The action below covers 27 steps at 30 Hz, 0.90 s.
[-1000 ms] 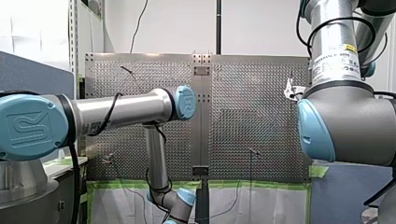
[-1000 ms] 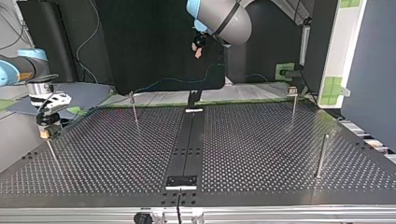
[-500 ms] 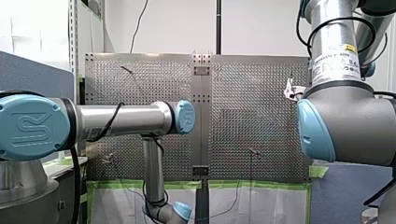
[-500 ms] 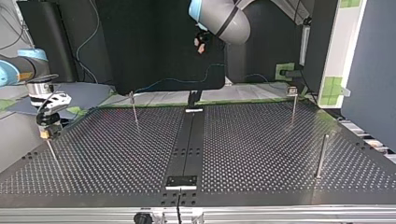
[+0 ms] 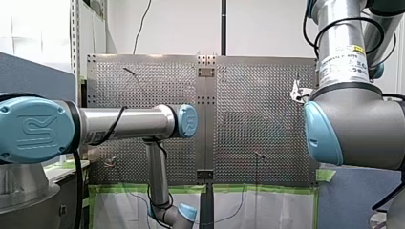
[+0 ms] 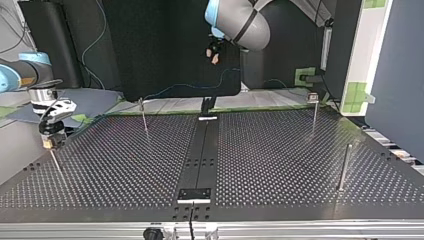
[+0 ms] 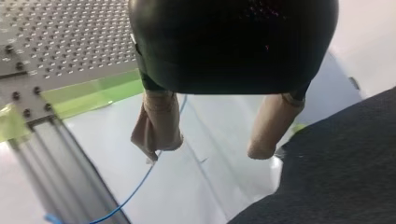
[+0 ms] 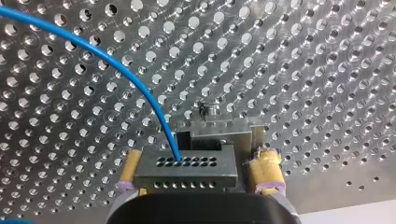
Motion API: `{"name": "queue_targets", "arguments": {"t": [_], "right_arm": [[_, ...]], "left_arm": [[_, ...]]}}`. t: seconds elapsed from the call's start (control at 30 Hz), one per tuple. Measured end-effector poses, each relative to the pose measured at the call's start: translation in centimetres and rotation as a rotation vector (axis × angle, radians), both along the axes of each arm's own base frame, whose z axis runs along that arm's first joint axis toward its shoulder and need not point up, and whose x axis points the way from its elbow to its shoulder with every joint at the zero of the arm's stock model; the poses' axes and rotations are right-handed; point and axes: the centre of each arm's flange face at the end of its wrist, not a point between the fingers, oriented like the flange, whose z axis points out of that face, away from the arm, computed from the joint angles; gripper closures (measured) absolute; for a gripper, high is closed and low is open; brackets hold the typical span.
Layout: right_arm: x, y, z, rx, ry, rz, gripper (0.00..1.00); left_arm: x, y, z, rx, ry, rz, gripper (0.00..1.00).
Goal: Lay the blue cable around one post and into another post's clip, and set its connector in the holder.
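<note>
In the right wrist view the dark connector [image 8: 184, 170] sits against the metal holder [image 8: 212, 128] on the perforated table. The blue cable [image 8: 116, 65] arcs away from its face. My right gripper [image 8: 198, 156] stands open, its yellow-padded fingers [image 8: 265, 168] on either side of the connector, with a small gap on one side. It hangs at the top view's left [image 6: 48, 142]. My left gripper [image 7: 208, 150] is open with beige pads, off the table's edge over a white surface. The cable [image 7: 135, 191] passes beside one finger. In the top view this gripper [image 6: 215, 54] hangs before a black cloth.
Thin posts stand on the table in the top view: one at the back left [image 6: 144, 117], one at the back right [image 6: 314, 112], one at the right [image 6: 344, 165]. A black cloth [image 6: 170, 45] hangs behind the table. Green tape [image 5: 143, 190] lines the table's near edge in the front view.
My left arm has shifted a little; its wrist sinks lower in the front view and its gripper drifts slightly in the top view. My right arm has stayed still.
</note>
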Motion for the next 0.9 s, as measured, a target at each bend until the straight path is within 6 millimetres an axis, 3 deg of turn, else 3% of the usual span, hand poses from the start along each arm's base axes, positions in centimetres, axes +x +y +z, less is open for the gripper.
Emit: {"name": "queue_targets", "arguments": {"t": [0.47, 0.9], "right_arm": [[0.0, 0.0, 0.0, 0.000, 0.000, 0.000, 0.00], [0.0, 0.0, 0.0, 0.000, 0.000, 0.000, 0.00]], "left_arm": [[3.4, 2.1, 0.4, -0.090, -0.030, 0.193, 0.01], [6.3, -0.7, 1.4, -0.230, -0.055, 0.236, 0.01]]}}
